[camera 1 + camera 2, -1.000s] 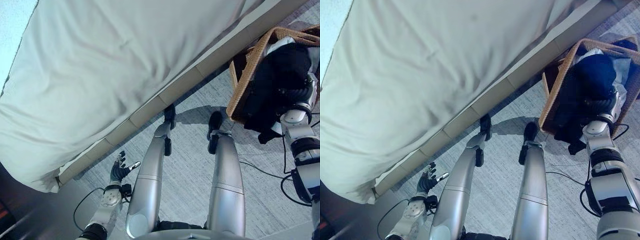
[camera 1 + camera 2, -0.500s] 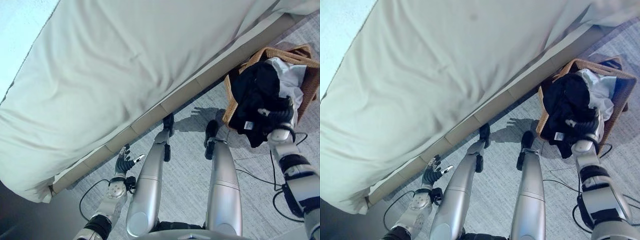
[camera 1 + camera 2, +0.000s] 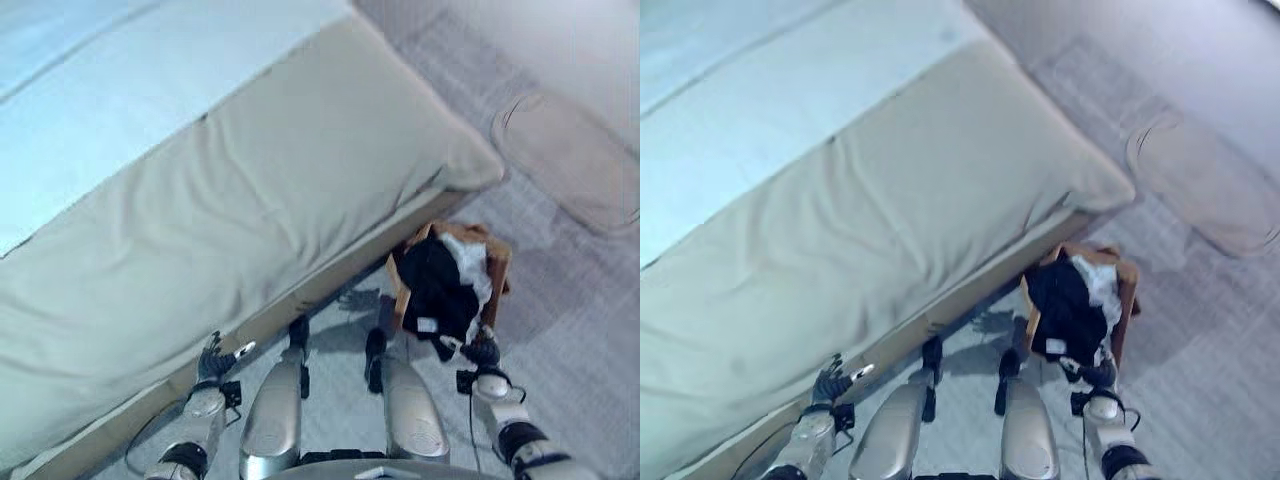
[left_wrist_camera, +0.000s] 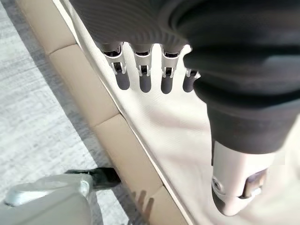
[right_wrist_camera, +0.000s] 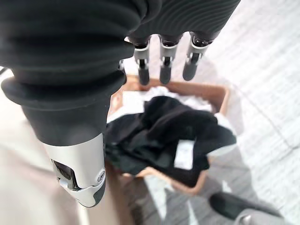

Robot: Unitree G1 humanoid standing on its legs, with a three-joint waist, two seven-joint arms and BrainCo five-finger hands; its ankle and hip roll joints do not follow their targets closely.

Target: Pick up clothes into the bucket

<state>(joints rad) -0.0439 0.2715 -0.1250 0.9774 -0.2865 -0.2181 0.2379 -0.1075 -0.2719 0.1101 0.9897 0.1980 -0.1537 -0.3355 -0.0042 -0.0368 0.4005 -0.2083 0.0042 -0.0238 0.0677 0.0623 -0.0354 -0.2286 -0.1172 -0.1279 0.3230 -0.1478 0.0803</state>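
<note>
A wicker basket (image 3: 503,270) stands on the carpet by the bed's corner. A black garment (image 3: 432,285) fills it and hangs over its near rim, with a white garment (image 3: 470,270) beside it. My right hand (image 3: 484,351) hovers just in front of the basket, apart from the cloth. In the right wrist view its fingers (image 5: 162,65) are straight and hold nothing, with the black garment (image 5: 173,126) and the basket rim (image 5: 220,93) past them. My left hand (image 3: 212,358) is open by the bed's side panel, its fingers (image 4: 140,70) straight.
A wide bed with a beige cover (image 3: 250,200) takes up the left and middle, its padded base (image 4: 75,79) running along the grey carpet. A pale round mat (image 3: 570,160) lies on the floor beyond the basket.
The camera has risen, so the whole scene looks smaller. My right hand has let go of the black garment and drawn back from the basket; the garment now rests in it.
</note>
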